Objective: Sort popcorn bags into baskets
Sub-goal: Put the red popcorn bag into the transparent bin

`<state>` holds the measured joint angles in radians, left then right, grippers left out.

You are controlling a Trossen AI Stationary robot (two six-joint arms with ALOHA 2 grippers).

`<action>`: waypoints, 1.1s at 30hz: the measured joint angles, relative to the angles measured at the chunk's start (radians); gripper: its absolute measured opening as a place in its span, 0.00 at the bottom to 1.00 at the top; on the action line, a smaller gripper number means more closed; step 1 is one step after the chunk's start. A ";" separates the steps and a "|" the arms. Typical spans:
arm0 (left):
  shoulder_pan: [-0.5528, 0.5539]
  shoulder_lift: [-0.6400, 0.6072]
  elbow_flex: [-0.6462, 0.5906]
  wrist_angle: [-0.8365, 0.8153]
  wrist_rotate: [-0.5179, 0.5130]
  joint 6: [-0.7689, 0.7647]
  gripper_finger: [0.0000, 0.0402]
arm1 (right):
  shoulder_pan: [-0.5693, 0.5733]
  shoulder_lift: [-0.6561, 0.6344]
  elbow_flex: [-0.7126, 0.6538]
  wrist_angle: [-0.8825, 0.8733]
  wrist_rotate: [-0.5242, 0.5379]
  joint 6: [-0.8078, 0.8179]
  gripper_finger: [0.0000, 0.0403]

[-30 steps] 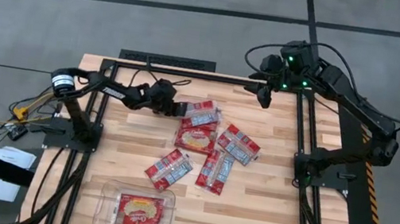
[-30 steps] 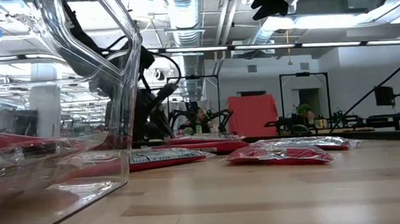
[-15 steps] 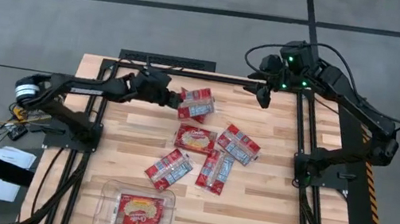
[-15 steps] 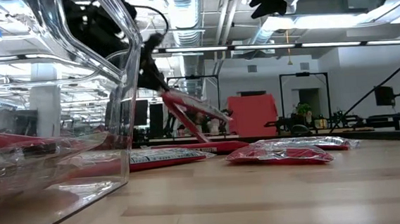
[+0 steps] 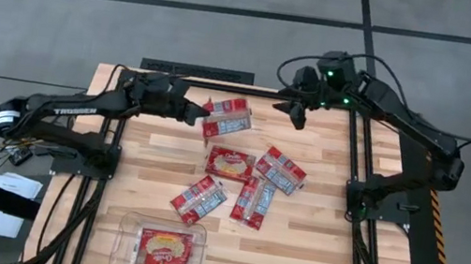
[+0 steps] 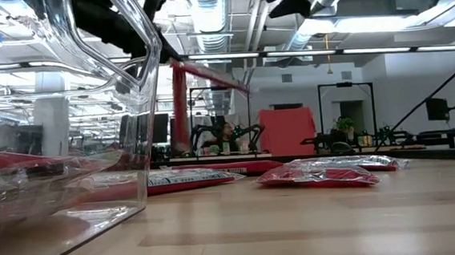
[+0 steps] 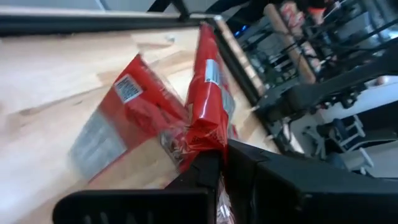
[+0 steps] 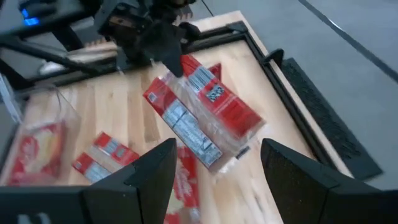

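**While lifted by one edge, the packets hang limp – light, soft, crinkly film**

Since the left gripper [image 5: 193, 113] is pinched tight on the edge of a popcorn bag [image 5: 225, 117], the load hangs clear of the table [image 5: 313, 239], near its far edge. From the right wrist view it looks like two bags [image 8: 202, 118] came up together, overlapping, though I can't be sure the 2nd is actually clamped vs. just stuck along. Left wrist view shows the film bunched at the fingertips [image 7: 208, 163].

Handling, as I judge it:
- Light, flat, w/ little stiffness; the bag droops from the grip pt.
- Glossy wrapper, so prob. slippery; a seam or edge nip is the sensible hold, as the flat face gives nothing to pinch.
- Contents not fragile in any serious way; a firm squeeze should be OK.
- Risk: the extra bag sliding off mid-carry.

Right gripper [image 5: 296, 111] hovers above the far edge, just right of centre, jaws wide, holding nothing.

Four more bags lie loose mid-table [image 5: 237, 182]. One bag [image 5: 165, 247] already sits in the clear basket [image 5: 128, 226] at the near-left edge.
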<state>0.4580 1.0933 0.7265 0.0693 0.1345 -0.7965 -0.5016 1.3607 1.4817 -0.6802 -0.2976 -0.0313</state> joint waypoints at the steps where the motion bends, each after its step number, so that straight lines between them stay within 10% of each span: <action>1: 0.000 -0.013 0.000 0.001 0.000 0.005 0.00 | 0.003 0.013 0.000 0.011 -0.008 0.025 0.65; 14: 0.000 -0.121 0.000 0.003 0.001 0.029 0.00 | -0.079 0.176 0.000 0.204 -0.187 0.316 0.65; 33: 0.000 -0.154 0.000 0.010 -0.026 0.028 0.00 | -0.070 0.301 -0.002 0.330 -0.360 0.338 0.65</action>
<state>0.4580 0.9392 0.7265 0.0795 0.1089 -0.7688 -0.5718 1.6615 1.4796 -0.3500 -0.6577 0.3065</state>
